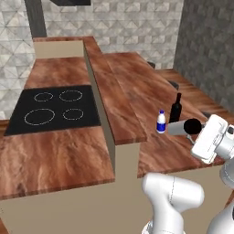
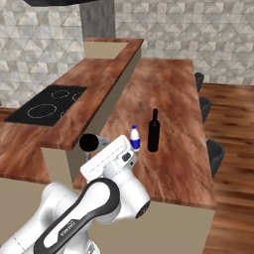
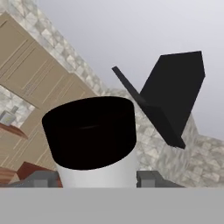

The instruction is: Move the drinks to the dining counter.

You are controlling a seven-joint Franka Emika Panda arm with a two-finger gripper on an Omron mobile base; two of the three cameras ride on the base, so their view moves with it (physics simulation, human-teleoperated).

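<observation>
Lying nearly on its side in the gripper (image 3: 96, 179), the tall pale-grey cylinder (image 1: 179, 128) with its black cap is held just above the dining counter (image 1: 137, 87), the cap pointing away from the hand. In the hand view the two finger tips (image 3: 151, 178) are seen pressed against either side of the pale body, so the jaws are clamped on that container rather than standing free. In the right base view the same cylinder (image 2: 94, 144) is seen at the near left part of the long wood-grain top, close to the raised ledge (image 2: 99, 94).

Two other drinks are stood upright on the dining counter. The small blue-and-white bottle (image 1: 161, 122) with its blue cap is placed just beside the held cylinder, and the slim black bottle (image 1: 176, 109) is set just beyond it, near but apart. In the right base view the blue-and-white bottle (image 2: 134, 138) is shown left of the black bottle (image 2: 154, 131).

Beyond the ledge, the black cooktop (image 1: 52, 109) is set into the lower wood top. Dark stools (image 2: 215, 154) are lined along the far side of the island.
</observation>
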